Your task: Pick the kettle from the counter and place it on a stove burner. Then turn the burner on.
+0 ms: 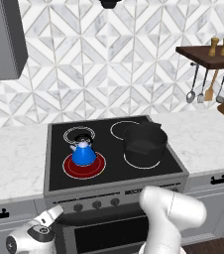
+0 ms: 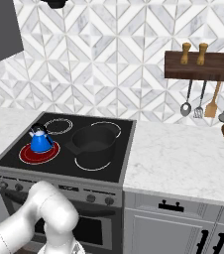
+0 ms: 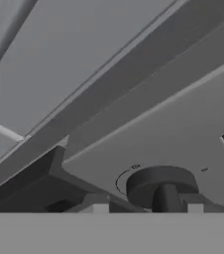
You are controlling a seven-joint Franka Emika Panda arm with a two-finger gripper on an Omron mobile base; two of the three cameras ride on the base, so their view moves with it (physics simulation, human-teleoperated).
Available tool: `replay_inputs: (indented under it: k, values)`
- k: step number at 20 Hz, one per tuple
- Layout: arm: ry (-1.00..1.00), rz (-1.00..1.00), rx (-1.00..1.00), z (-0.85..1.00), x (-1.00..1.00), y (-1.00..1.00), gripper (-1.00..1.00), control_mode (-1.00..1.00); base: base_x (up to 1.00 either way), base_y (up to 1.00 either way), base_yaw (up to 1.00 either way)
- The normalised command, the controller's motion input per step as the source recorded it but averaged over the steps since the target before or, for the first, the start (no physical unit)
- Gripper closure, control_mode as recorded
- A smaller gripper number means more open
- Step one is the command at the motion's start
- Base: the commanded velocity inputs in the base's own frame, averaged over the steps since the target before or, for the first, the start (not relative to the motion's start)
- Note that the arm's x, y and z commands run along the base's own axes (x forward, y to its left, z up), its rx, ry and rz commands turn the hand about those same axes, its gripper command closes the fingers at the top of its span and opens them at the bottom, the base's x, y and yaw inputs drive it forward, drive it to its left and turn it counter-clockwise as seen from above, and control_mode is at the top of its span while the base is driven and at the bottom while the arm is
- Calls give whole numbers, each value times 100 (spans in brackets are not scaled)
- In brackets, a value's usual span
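One kettle (image 1: 84,153) stands upright on the stove (image 1: 115,171), on the front-left stove burner (image 1: 84,165), whose rings glow red around its blue base. The cooktop carries four ringed circles in all. One black pot (image 1: 144,142) sits on the right side of the glass, over the front-right ring and near the back-right one, well apart from the kettle. White counter (image 1: 12,161) runs on both sides of the range. Three round knobs (image 1: 96,204) show in the left base view on the front panel, more along the row in the right base view. On the wall to the right hangs one dark shelf (image 2: 201,66) with two wooden mills on top and four utensils beneath.

In the hand view the gripper (image 3: 148,209) sits very close to one dark round knob (image 3: 161,186) on the grey panel; its tips are mostly cut off by the frame edge, so whether they are spread or closed on the knob cannot be told
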Motion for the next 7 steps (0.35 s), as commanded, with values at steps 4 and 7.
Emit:
replay_inputs:
  k: [4, 7]
  values:
    - [28, 0, -35, 0, 14, 29, 100, -100, 0, 0, 0]
    - [4, 2, -11, 0, 0, 3, 100, -100, 0, 0, 0]
